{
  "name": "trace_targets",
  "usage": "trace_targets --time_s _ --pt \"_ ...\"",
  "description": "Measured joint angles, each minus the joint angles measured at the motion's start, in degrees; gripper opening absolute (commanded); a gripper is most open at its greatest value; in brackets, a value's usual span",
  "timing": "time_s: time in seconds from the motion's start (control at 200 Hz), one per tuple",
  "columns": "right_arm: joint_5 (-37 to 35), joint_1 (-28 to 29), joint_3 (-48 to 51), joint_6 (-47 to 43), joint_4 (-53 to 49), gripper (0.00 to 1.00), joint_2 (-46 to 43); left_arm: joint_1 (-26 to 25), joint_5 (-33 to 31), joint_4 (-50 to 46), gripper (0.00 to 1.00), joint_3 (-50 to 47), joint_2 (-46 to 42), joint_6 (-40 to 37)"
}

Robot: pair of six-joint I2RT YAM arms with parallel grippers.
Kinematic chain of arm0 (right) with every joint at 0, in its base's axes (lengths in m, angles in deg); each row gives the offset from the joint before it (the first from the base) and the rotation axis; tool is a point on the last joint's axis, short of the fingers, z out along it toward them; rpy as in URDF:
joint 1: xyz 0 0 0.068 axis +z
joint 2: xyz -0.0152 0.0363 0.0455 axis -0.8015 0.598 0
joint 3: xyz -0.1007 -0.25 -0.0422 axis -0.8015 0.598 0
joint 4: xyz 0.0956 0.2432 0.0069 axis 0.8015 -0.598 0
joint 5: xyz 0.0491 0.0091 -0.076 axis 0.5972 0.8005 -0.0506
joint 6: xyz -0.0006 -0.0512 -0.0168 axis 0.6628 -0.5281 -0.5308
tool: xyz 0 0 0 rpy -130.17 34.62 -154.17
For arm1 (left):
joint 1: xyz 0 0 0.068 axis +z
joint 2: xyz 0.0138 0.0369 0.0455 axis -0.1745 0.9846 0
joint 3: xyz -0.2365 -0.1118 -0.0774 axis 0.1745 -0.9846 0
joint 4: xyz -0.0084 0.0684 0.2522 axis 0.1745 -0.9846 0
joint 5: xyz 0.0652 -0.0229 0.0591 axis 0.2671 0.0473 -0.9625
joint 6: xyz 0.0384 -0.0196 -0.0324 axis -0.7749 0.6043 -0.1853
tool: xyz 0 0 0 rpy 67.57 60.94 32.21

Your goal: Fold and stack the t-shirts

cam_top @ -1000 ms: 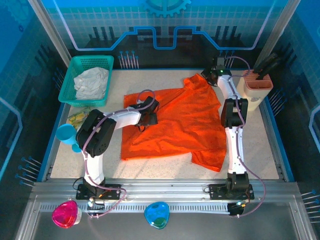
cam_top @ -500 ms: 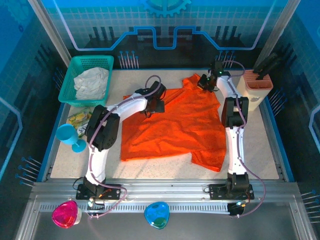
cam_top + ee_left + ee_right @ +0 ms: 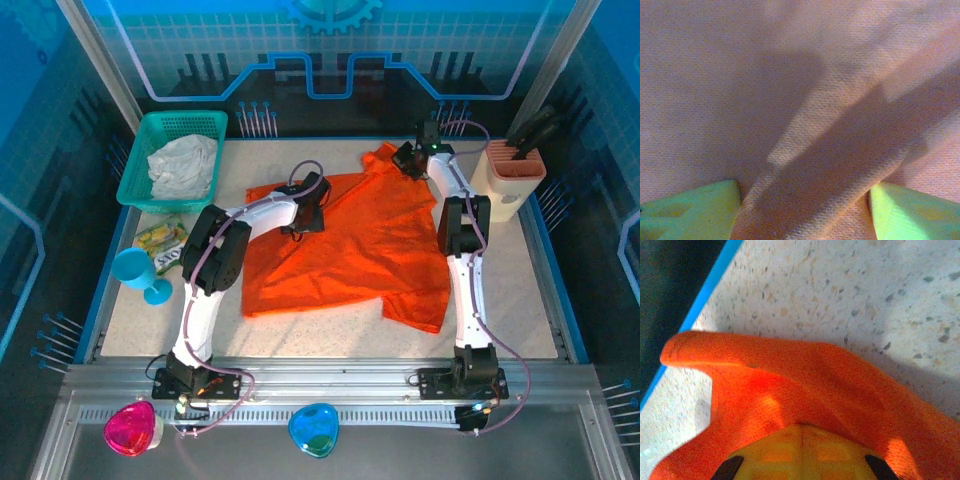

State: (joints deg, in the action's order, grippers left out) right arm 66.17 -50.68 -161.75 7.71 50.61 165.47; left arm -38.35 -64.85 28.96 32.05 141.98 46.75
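— Looking for the orange t-shirt (image 3: 350, 250): where does it lie?
— Spread mostly flat across the middle of the surface (image 3: 520, 290), one sleeve toward the near edge, its far right part bunched up.
— Bunched by what?
— The right claw (image 3: 405, 160) is pressed together on a fold of that cloth near the far edge; its wrist view shows orange fabric draped around it.
— And the left claw (image 3: 303, 213)?
— Down on the shirt's far left part, its green fingertips (image 3: 690, 210) spread, a ridge of cloth between them.
— The other shirt?
— The pale t-shirt (image 3: 183, 165) sits crumpled in the teal basket (image 3: 150, 130) at the far left corner.
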Motion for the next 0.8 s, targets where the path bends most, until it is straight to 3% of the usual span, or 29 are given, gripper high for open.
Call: trace_targets --time_s 0.195,0.355,0.465,0.636,0.801 --pt "-3.82 0.74 4.72 2.89 4.15 0.0 -2.4 0.22 -0.31 1.38 0.72 -0.68 -0.28 -0.09" --pt "-4.68 1.09 5.75 -0.44 4.09 0.16 -3.63 0.9 -0.31 0.72 0.8 -0.17 -0.46 -1.75" --pt "-4.92 1.4 11.19 -5.11 3.54 0.24 -9.03 1.44 -0.46 -2.01 0.88 1.29 -1.01 -3.56" --pt "-7.78 2.8 36.79 -12.33 5.68 0.41 -34.38 1.66 -1.46 -4.76 0.95 1.42 -9.14 -5.53" --pt "-9.86 4.17 62.6 -15.04 9.49 0.36 -64.19 1.55 -1.77 -3.82 0.95 -5.38 -24.61 -5.49"
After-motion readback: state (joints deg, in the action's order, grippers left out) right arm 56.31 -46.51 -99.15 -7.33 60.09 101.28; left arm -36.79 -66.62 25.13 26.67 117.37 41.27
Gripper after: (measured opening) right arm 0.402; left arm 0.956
